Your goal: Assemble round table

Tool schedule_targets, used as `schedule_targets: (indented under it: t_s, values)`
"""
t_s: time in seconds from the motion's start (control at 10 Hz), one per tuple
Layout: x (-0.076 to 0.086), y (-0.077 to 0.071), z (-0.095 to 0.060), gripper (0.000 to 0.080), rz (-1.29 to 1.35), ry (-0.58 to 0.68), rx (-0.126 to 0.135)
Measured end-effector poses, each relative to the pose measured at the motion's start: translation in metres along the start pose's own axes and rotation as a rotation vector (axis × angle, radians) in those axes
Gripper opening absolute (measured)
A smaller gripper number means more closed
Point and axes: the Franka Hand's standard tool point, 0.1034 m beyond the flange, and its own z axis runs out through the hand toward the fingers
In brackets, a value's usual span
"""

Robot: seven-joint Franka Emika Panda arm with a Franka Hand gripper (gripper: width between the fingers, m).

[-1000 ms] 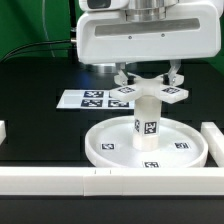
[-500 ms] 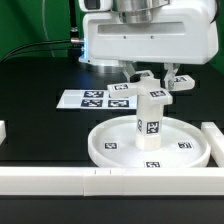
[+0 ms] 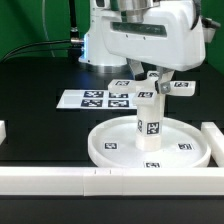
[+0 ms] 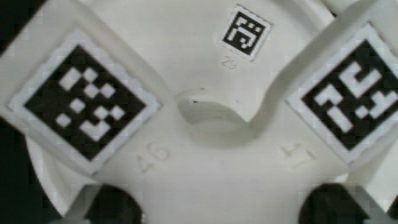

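Nearest to me, along the front edge of the tabletop, I saw the long white bar (image 3: 60, 180), and one more bar (image 3: 214, 137) at the right edge in the exterior view. Just behind the front bar the large rimmed disc (image 3: 115, 148) lay flat on the black table (image 3: 35, 95). The short post (image 3: 148, 124) stood upright on the middle of the disc, with a tag on its side. On top of the post sat the cross-shaped piece (image 3: 158, 88), a little turned. The gripper (image 3: 152, 72) was directly over it. In the wrist view the cross-shaped piece (image 4: 214, 105) filled the picture and both dark fingertips (image 4: 111, 203) were at its edge, and the jaws were clenched on it. Farther back, near the middle of the table, lay the marker board (image 3: 92, 99)
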Motion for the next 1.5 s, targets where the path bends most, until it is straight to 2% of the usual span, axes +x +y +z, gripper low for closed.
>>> schedule_targets:
  t_s: [0.1,0.2,0.3,0.6,0.9,1.0,1.1,1.2,1.3,1.4,1.5]
  values:
    - [0.000,0.000,0.000,0.0442,0.046,-0.001,0.002]
    - [0.001,-0.001,0.000,0.0442,0.153,-0.004,0.015]
    - [0.002,0.000,0.000,0.0442,0.271,-0.012,0.038]
    - [-0.001,0.000,0.000,0.0442,0.583,0.005,0.087]
    - [0.000,0.000,0.000,0.0442,0.719,-0.005,0.096]
    - [0.000,0.000,0.000,0.0507,0.702,-0.004,0.095]
    - [-0.001,-0.001,0.000,0.0621,0.695,-0.004,0.096]
    - [-0.002,-0.003,-0.008,0.0621,0.663,-0.012,0.098]
    - [-0.004,-0.007,-0.023,0.0644,0.640,-0.026,0.117]
    - [-0.005,-0.010,-0.031,0.0644,0.615,-0.033,0.129]
    - [-0.006,-0.009,-0.027,0.0649,0.597,-0.030,0.125]
